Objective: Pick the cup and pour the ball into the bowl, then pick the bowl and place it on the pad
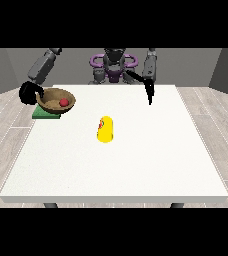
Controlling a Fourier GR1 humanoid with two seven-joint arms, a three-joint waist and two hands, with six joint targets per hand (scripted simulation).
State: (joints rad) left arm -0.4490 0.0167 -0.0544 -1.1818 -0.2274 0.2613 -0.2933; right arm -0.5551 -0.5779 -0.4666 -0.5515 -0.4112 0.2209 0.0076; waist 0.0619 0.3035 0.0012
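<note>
Nearest the camera, the yellow cup (105,130) rests alone on the white tabletop (136,165), in front of the bowl and toward the view's right of it, with no hand on it. Farther back sits the brown bowl (56,100), tilted a little, with the red ball (64,102) inside; the pour looks done. Under the bowl's near edge shows the green pad (46,114), but the bowl is still held up, only partly over the pad. The hand at the view's left (30,93) curls round the bowl's left rim, gripping it; moving it over the pad, lowering and release remain. The hand at the view's right (149,93), well apart from the bowl, hangs with straight fingers, holding nothing.
</note>
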